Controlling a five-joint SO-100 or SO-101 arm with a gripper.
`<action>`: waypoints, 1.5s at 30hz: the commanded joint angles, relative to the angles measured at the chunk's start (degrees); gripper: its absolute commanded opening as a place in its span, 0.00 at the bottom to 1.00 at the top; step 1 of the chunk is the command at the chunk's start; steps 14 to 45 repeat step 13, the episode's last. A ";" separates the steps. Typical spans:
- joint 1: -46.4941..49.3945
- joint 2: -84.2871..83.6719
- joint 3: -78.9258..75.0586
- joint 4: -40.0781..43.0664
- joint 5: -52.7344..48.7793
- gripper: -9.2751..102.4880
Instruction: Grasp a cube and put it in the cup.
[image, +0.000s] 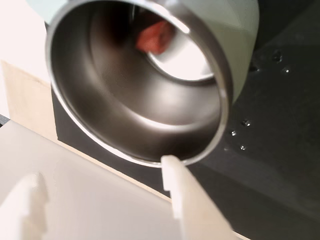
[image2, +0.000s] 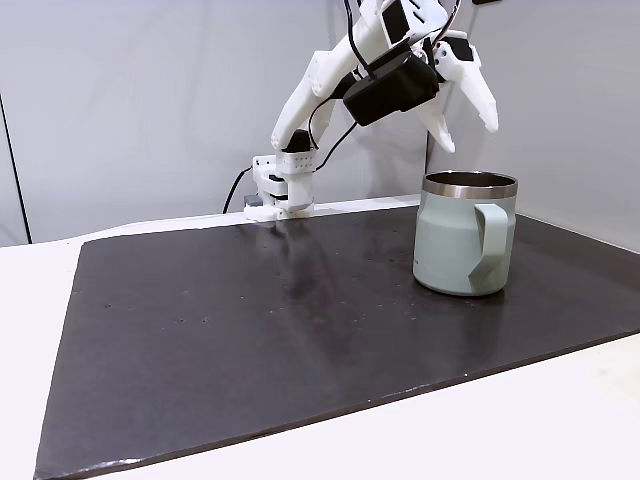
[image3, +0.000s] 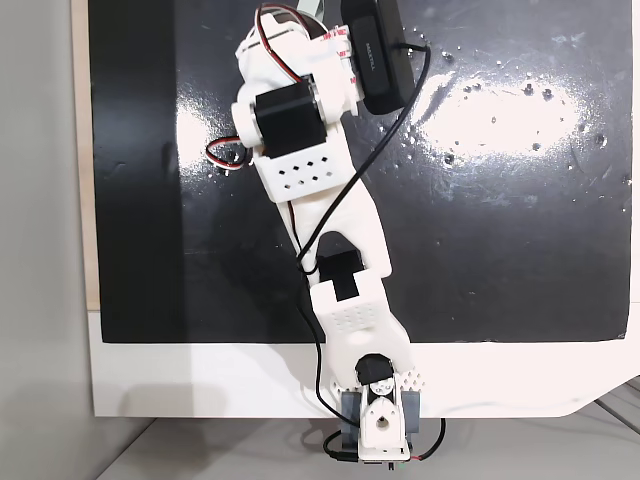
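Small reddish-brown cube is seen inside pale sage-green steel-rimmed cup; white jaws are spread, empty, above it.

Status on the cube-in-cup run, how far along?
Looks done: in the wrist view the small reddish-brown cube lies at the bottom of the pale sage-green steel-rimmed mug. In hand: nothing; the white two-finger gripper hangs above the mug's rim in a fixed view, jaws open and empty. Left: probably just pulling the arm back from the mug, which stands upright on the black mat.
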 joint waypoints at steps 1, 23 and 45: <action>-0.44 5.54 -1.41 0.35 0.26 0.30; -0.70 9.14 4.13 0.35 0.18 0.30; -0.70 9.14 4.13 0.35 0.18 0.30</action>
